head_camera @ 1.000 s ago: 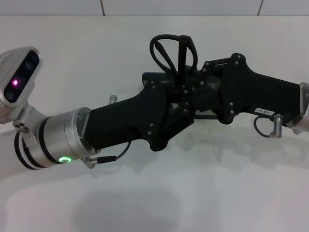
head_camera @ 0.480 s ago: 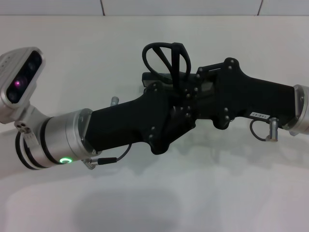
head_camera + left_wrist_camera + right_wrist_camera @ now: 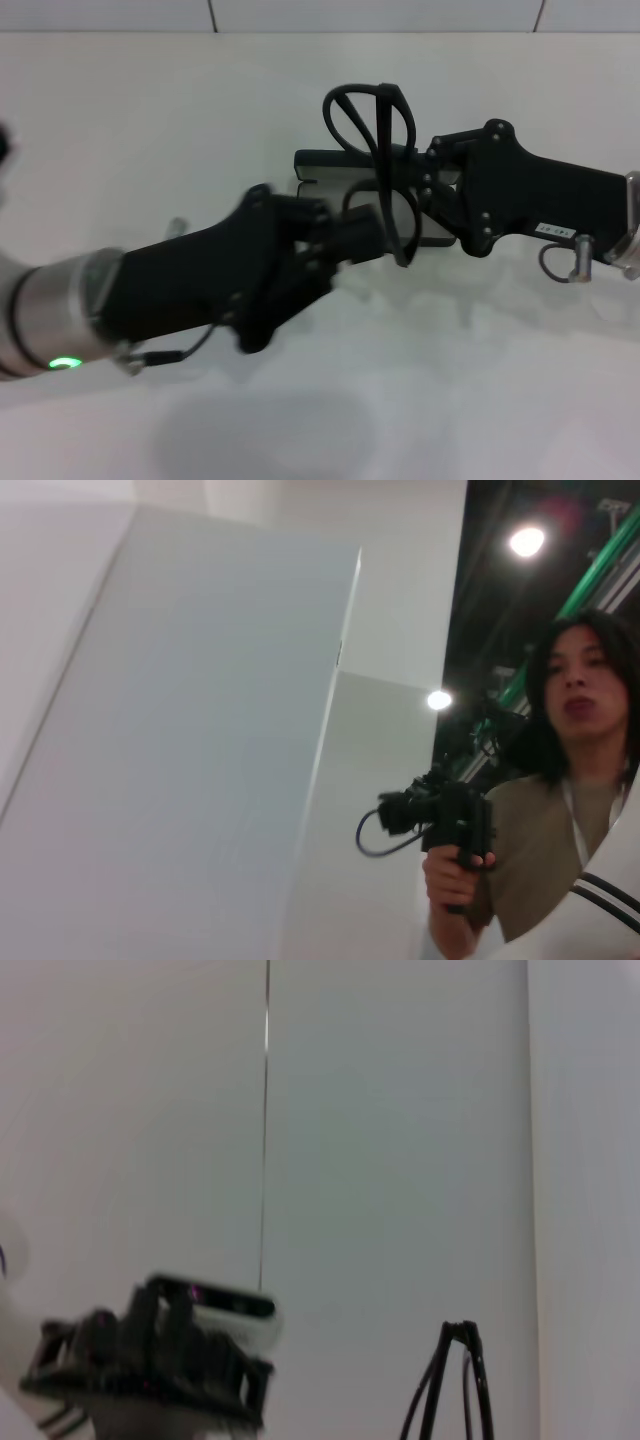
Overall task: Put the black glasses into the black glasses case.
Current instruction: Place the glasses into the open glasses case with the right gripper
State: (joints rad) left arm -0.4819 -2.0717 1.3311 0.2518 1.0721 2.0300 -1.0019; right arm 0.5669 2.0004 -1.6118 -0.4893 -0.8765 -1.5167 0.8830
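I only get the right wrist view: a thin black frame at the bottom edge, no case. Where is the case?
Observer: In the head view the case lies open, grey lining up, right by the glasses.
Operator: What holds the glasses?
Observer: The right gripper, from the right, with the lenses standing on top.
Operator: And the left arm?
Observer: The left gripper is at the case's near edge.

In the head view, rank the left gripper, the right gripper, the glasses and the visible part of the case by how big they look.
1. left gripper, though nearer the camera
2. right gripper
3. black glasses
4. black glasses case, mostly hidden behind both grippers
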